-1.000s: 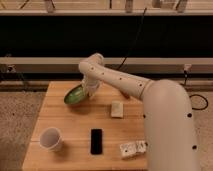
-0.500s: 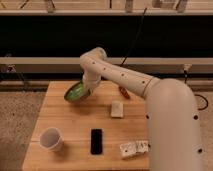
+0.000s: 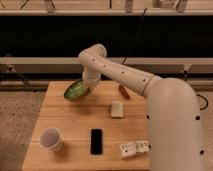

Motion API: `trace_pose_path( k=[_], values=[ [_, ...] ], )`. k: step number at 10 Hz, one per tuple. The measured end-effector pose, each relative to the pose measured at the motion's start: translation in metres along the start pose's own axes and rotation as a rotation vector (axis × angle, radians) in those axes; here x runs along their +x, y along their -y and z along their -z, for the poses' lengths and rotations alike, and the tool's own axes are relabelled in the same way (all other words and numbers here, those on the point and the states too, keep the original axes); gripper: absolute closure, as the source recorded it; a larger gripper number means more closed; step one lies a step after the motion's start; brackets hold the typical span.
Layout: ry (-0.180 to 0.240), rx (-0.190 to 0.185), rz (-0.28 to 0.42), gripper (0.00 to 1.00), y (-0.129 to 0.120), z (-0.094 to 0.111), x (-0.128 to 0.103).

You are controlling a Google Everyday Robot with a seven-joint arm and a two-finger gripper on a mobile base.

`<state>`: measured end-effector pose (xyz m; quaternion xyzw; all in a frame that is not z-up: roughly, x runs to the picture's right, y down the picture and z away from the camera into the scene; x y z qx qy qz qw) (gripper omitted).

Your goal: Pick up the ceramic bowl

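Note:
The ceramic bowl [image 3: 75, 90] is glossy green and round. It hangs tilted on its side over the far left part of the wooden table [image 3: 75, 122]. My gripper [image 3: 88, 85] is at the bowl's right rim and is shut on it, at the end of the white arm [image 3: 125, 75] that reaches in from the right. The bowl and the wrist hide the fingertips.
A white cup [image 3: 51, 139] stands at the front left. A black phone [image 3: 96, 141] lies at the front middle, with a white packet [image 3: 134, 148] to its right. A pale block [image 3: 117, 109] and an orange-red item [image 3: 123, 91] lie mid-right. A pale grey railing runs behind the table.
The arm has risen a little and carried the green bowl slightly upward, still tilted. The other objects on the table have not moved.

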<state>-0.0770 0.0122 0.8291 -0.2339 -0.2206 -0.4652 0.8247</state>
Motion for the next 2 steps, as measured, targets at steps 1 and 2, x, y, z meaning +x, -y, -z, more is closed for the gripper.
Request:
trace_pose_path(
  k=[1,2],
  values=[
    [-0.001,-0.001,0.002,0.99,0.0001,0.0013,0.0002],
    [-0.002,-0.002,0.004,0.99,0.0011,0.0067,0.0005]
  ],
)
